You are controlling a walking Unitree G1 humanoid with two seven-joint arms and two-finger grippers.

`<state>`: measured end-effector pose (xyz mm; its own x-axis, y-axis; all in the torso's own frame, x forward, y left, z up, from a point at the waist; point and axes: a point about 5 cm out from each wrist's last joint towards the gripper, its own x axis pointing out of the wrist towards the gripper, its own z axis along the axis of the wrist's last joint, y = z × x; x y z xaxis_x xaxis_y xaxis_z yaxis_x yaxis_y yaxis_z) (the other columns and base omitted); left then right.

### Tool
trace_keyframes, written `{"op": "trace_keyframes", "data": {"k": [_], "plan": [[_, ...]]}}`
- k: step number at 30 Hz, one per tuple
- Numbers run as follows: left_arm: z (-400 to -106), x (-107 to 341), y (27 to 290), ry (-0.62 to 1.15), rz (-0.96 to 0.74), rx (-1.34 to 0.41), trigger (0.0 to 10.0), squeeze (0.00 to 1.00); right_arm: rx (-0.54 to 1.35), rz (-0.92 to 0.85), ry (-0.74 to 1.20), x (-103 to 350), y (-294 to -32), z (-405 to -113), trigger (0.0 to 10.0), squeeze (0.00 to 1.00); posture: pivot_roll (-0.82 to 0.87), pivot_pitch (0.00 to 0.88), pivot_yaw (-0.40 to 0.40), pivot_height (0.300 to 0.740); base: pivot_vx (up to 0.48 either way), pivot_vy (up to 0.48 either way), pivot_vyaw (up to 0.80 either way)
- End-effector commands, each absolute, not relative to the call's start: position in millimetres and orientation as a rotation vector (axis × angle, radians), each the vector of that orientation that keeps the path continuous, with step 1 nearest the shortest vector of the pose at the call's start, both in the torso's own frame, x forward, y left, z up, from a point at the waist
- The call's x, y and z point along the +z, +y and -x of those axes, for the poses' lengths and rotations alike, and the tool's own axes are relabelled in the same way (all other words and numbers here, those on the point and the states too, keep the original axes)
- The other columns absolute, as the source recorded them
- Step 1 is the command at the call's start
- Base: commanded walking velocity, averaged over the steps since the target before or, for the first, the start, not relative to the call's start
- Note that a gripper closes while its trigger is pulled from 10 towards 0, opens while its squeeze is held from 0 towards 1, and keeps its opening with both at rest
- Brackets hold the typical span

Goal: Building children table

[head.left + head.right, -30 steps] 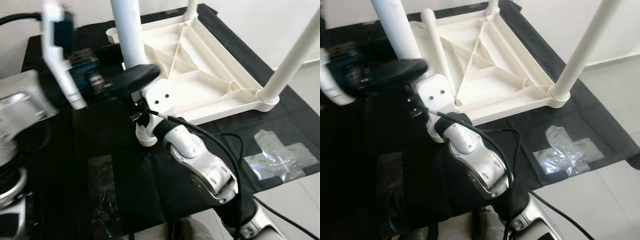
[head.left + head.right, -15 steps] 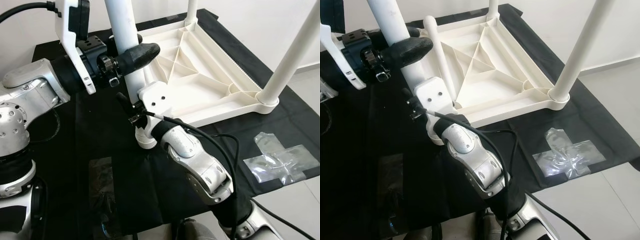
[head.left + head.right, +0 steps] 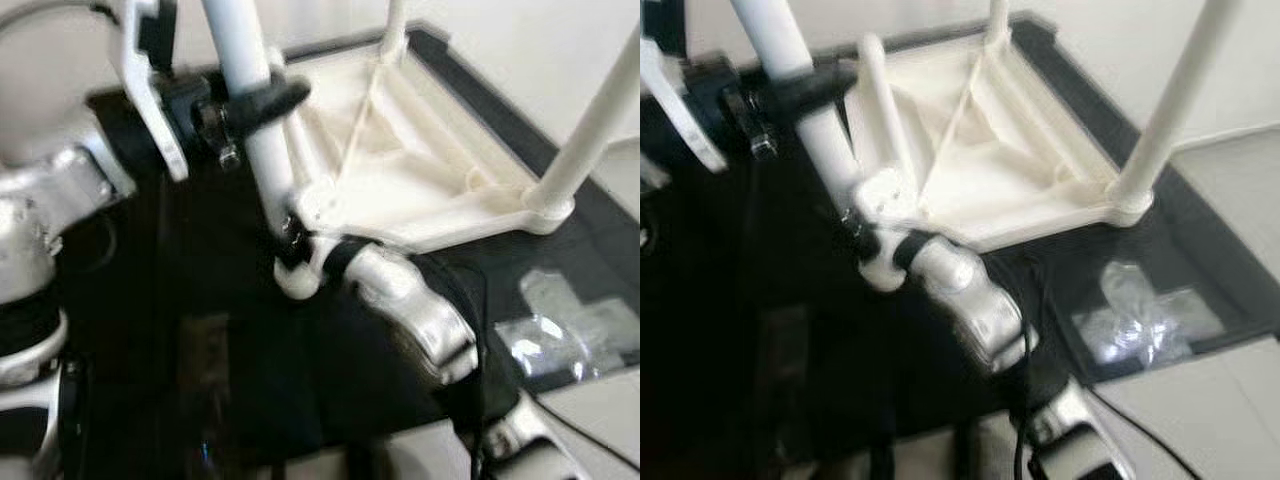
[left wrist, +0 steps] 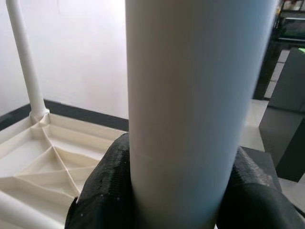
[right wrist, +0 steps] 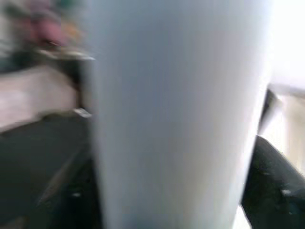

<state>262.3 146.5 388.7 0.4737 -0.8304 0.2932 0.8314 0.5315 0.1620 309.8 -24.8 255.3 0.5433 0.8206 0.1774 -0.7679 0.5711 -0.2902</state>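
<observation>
Two hands on one white table leg [image 3: 258,150], which stands tilted over the near corner socket of the upturned tabletop [image 3: 400,170] on the black cloth [image 3: 200,280]. Left hand [image 3: 262,96] clamps the leg partway up, black fingers [image 4: 102,191] pressed on both sides of it. Right hand [image 3: 296,240] pinches the leg just above the socket. Two other legs already stand upright at the right-hand corners. Risk, as I judge it: the leg leans, so pushing down off-axis could jam it or skid the tabletop across the cloth.

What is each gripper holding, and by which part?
Both hold the white table leg: left gripper on its shaft, right gripper near its base.
</observation>
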Motion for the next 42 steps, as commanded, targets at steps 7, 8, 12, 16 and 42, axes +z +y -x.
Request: {"op": "trace_keyframes", "data": {"k": [7, 8, 12, 16, 42], "plan": [[-261.5, 384.2, 142.9, -0.312, -0.008, -1.049, 0.0, 0.00, 1.476, 0.322, -0.358, 277.7, -47.4, -306.9, 10.0, 0.00, 0.03, 0.252, 0.027, 0.740, 0.000, 0.000, 0.00], [-261.0, 384.3, 142.6, -0.312, -0.009, -1.051, 0.0, 0.00, 1.521, 0.359, -0.335, 280.4, -51.6, -312.7, 10.0, 0.00, 0.04, 0.254, 0.026, 0.740, 0.000, 0.000, 0.00], [-259.5, 384.7, 141.9, -0.311, -0.011, -1.055, 0.0, 0.00, 1.577, 0.410, -0.313, 289.6, -55.4, -324.7, 10.0, 0.00, 0.05, 0.261, 0.023, 0.740, 0.000, 0.000, 0.00], [-257.5, 385.2, 141.4, -0.310, -0.014, -1.062, 0.0, 0.00, 1.588, 0.407, -0.325, 304.5, -54.4, -337.4, 10.0, 0.00, 0.05, 0.266, 0.021, 0.740, 0.000, 0.000, 0.00], [-253.3, 388.0, 140.5, -0.349, -0.005, -1.034, 10.0, 0.00, 1.724, 0.318, -0.291, 293.9, -47.5, -347.2, 0.0, 0.00, 0.04, 0.276, -0.005, 0.740, 0.000, 0.000, 0.00]]}}
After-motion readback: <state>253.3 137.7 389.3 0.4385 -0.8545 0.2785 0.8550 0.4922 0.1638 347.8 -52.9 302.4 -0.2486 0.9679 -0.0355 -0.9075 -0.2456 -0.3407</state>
